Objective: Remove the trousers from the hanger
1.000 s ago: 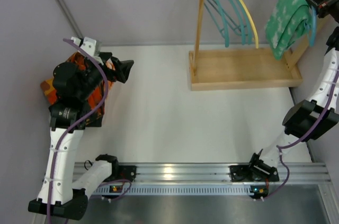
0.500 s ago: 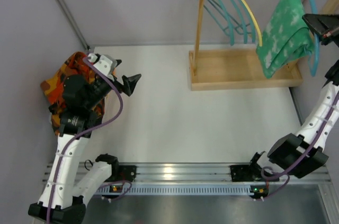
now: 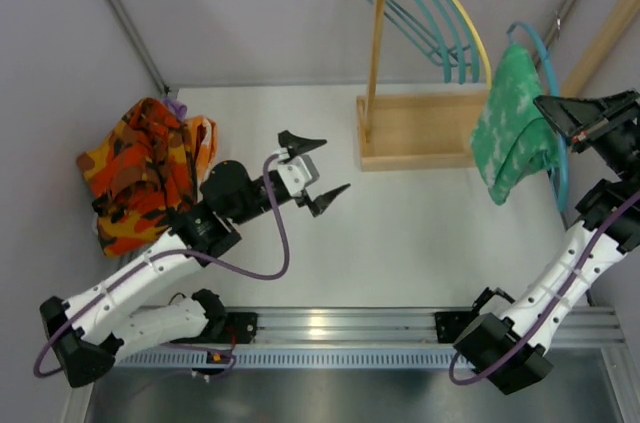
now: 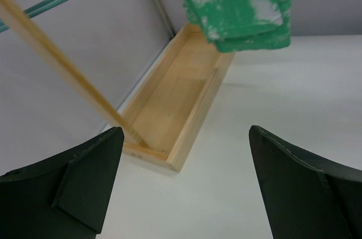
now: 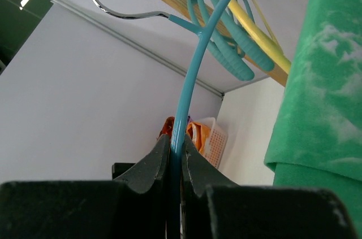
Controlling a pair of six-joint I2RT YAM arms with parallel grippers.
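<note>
While the right hand (image 5: 176, 151) pinches the blue hanger (image 5: 189, 75) at two o'clock, the wide-open, empty left hand (image 3: 318, 169) should grab the green trousers (image 3: 510, 128) hanging there and pull gently sideways.

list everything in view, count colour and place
green trousers: one, green mottled white, draped on the held hanger
held hanger: one, teal, hook free of the rail
patterned trousers: one, orange-red-brown, heaped far left on table
purple cloth: one sliver, purple, behind that heap
spare hangers: several teal, one yellow, on the rack rail
wooden rack: one, pale wood, far right of table
table: one, white, under everything
left gripper: one, black, open, over mid-table
right gripper: one, black, shut on the held hanger
</note>
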